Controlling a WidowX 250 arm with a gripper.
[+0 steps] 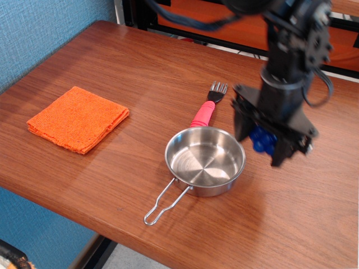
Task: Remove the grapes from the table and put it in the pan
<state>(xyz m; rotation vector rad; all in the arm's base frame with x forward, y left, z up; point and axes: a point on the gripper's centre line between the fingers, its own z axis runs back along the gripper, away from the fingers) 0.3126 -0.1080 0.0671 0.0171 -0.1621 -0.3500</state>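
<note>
The grapes (262, 140), a small deep-blue bumpy cluster, are held between the fingers of my gripper (261, 144), lifted above the brown wood-grain table (140, 84). The gripper is shut on them and hangs just right of the pan's far right rim. The pan (205, 160) is round shiny steel and holds nothing, with its looped wire handle (165, 202) pointing toward the front edge. The arm is blurred with motion.
A fork (208, 107) with a pink handle and silver tines lies just behind the pan. A folded orange cloth (78, 118) lies at the left. The table's front edge runs close below the pan handle.
</note>
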